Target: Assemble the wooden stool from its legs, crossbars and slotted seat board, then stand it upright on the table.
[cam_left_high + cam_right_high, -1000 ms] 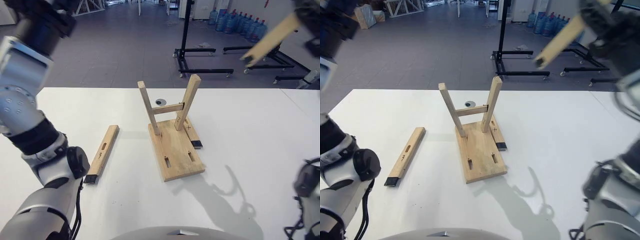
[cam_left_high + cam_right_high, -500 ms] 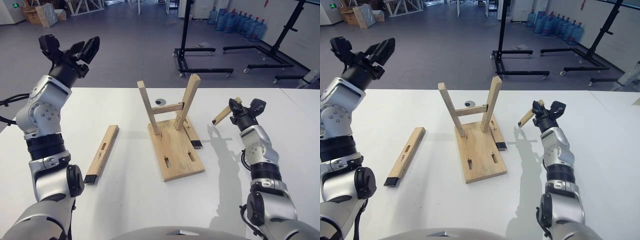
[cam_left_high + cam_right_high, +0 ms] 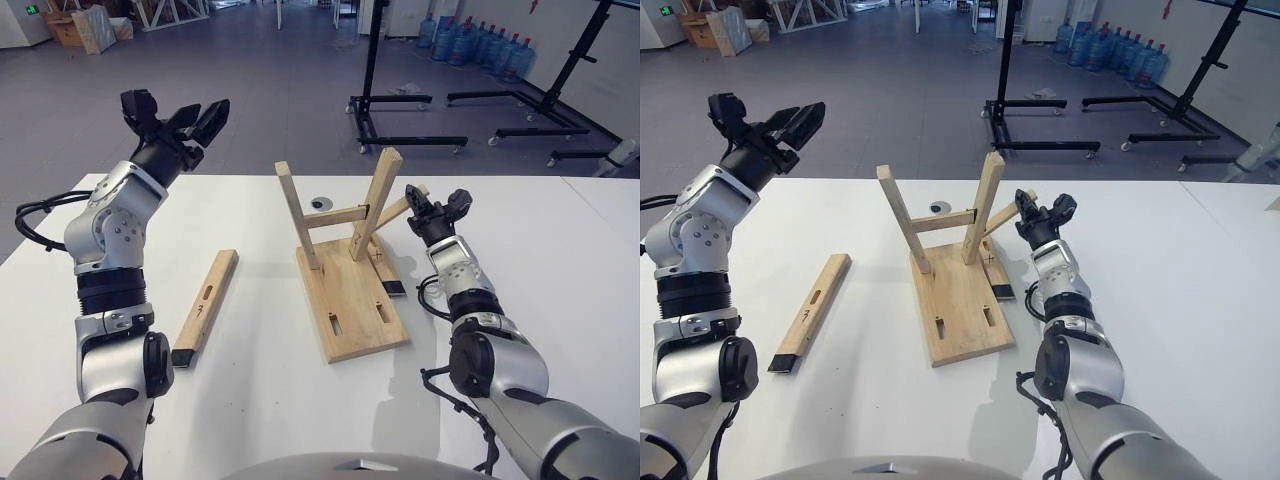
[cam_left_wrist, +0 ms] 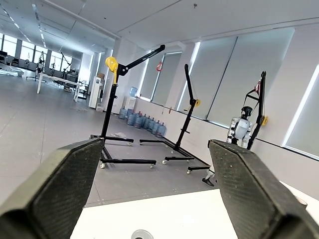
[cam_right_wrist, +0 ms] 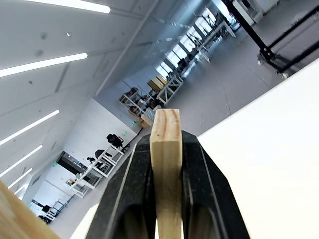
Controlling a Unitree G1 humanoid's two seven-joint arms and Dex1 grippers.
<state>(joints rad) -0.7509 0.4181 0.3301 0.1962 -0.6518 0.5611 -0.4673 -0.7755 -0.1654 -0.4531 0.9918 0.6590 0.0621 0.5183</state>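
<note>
The seat board [image 3: 352, 303] lies flat on the white table [image 3: 540, 270]. Two legs [image 3: 296, 218] [image 3: 377, 203] stand upright in it, joined by a crossbar [image 3: 335, 216]. My right gripper [image 3: 437, 207] is shut on another crossbar [image 3: 398, 210], whose free end touches the right upright leg; the right wrist view shows that stick [image 5: 166, 164] clamped between the fingers. A loose leg [image 3: 206, 303] lies left of the board. Another leg [image 3: 386, 273] lies along the board's right edge. My left gripper [image 3: 182, 121] is raised over the table's far left, open and holding nothing, fingers [image 4: 52, 199] spread wide.
A small round grommet [image 3: 320, 204] sits in the table behind the stool. Beyond the far edge stand black wheeled frames [image 3: 400, 110] and water bottles [image 3: 480, 45] on the floor. Bare tabletop stretches to the right and in front.
My right arm swung in from the right and brought its crossbar's end against the right upright leg. The left gripper shifted right and well lower, staying open.
</note>
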